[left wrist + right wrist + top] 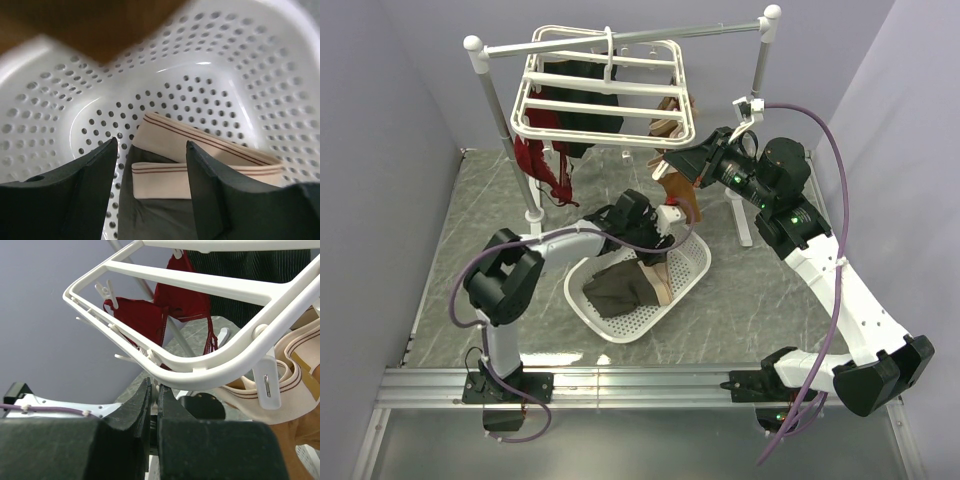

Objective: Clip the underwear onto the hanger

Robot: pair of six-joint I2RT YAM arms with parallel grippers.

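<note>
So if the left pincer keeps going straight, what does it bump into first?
Most likely the underwear. Its pale waistband lies straight ahead of the open left pincer, on the floor of the white basket. It is only a short way off.

Soft, even light fills the top view, with only faint shadows on the table (770, 290). The left wrist view has a glare spot on the basket (200, 63) and a blurred brown top edge. The right wrist view shows the hanger (210, 371) sharp.
</note>
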